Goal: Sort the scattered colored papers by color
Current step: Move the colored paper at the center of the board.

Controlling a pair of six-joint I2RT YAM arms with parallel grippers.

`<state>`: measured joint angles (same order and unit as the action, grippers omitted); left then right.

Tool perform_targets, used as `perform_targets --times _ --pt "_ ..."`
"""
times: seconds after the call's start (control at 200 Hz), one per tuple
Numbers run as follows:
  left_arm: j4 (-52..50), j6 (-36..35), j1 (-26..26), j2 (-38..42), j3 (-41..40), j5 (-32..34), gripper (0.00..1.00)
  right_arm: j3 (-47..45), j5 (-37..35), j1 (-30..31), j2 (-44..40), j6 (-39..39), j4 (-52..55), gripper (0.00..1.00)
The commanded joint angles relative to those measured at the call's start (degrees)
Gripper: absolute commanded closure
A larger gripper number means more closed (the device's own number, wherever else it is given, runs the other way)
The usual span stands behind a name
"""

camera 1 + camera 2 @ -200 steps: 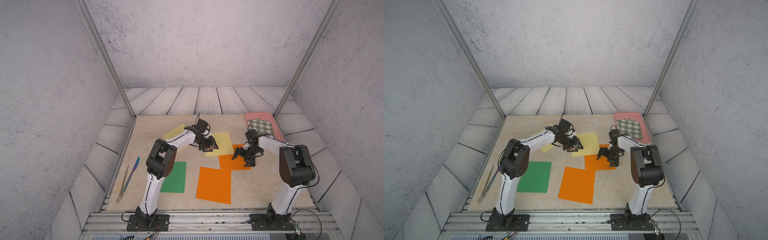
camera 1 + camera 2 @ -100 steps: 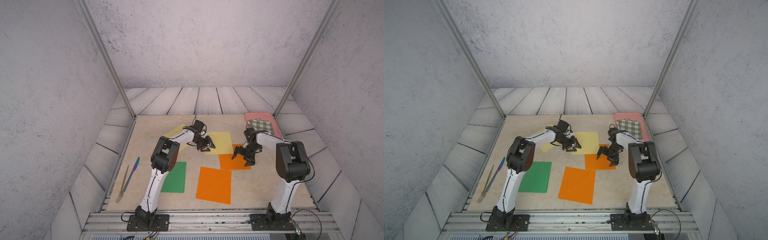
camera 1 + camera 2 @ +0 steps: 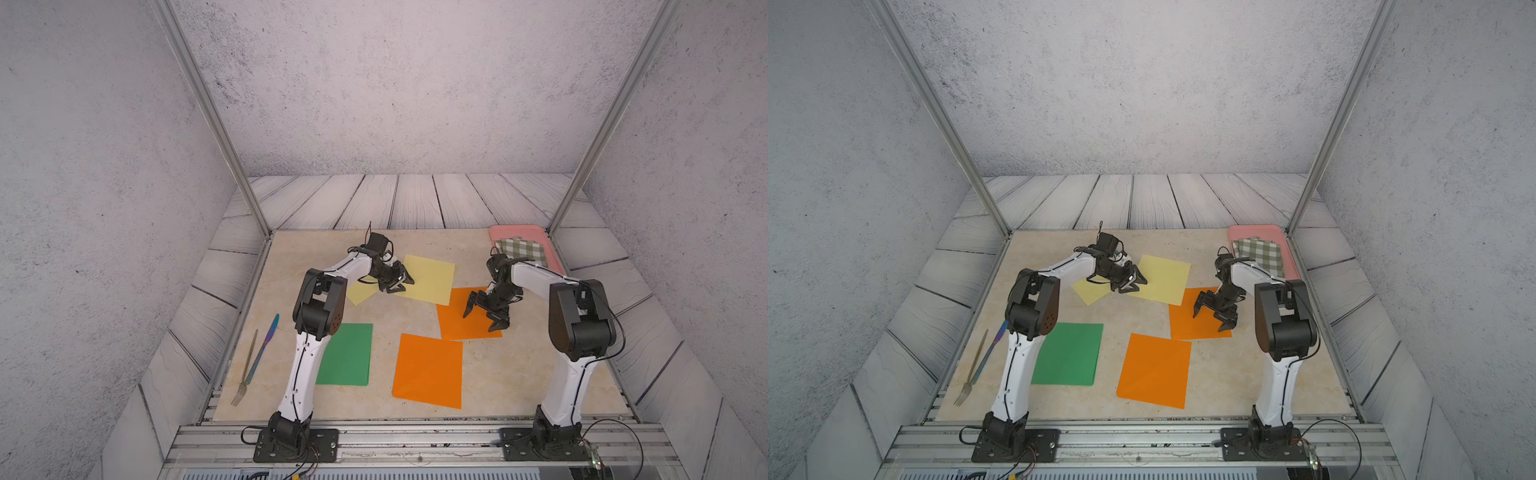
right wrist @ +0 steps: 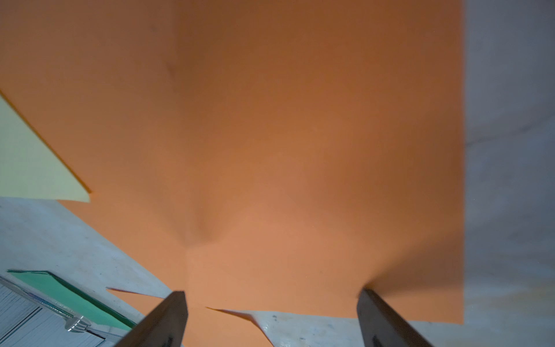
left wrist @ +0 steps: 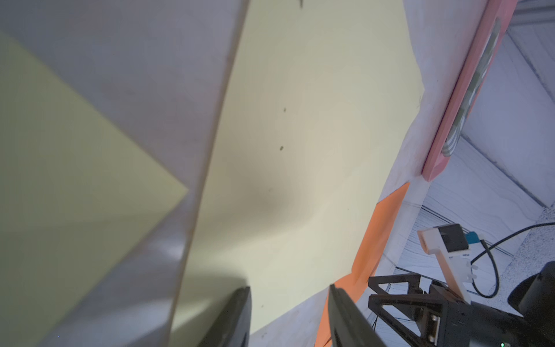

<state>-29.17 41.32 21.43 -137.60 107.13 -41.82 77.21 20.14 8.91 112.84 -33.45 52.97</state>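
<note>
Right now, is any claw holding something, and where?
Nothing is held: left claw open over a pale yellow paper sheet, right claw open over an orange paper sheet.

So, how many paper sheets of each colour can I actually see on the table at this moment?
Orange: 2, the near orange sheet and the far orange sheet
Pale yellow: 2, the right yellow sheet and the left yellow sheet, partly hidden
Green: 1, the green sheet; a second beneath it cannot be ruled out
Total: 5 sheets in view
</note>
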Motion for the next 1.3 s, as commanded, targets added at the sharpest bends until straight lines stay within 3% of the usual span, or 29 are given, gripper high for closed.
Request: perform_targets --times 0.0,0.6,0.906,1.096,1.296 --pt "-2.92 -1.41 -2.15 -2.53 -0.37 3.93 0.52 0.58 -1.84 -0.29 3.18 0.85 -2.02 0.07" --pt "-5.05 -3.50 -7.19 -0.64 2.02 4.49 0.52 0.55 -1.87 -0.39 3.40 0.34 -2.43 0.07" --pt "-1.09 -4.68 -5.93 9.21 -0.25 1.80 0.51 5.49 -1.10 -0.56 7.63 -0.82 -1.90 0.06" --pt "2.22 -1.85 -4.41 13.59 -4.50 -1.83 0.50 7.46 -0.75 -0.71 9.11 -2.05 -2.10 0.06" --pt "6.23 -0.36 -0.34 17.71 -13.04 -4.76 0.50 4.88 1.02 0.22 2.14 -0.70 -6.13 0.07"
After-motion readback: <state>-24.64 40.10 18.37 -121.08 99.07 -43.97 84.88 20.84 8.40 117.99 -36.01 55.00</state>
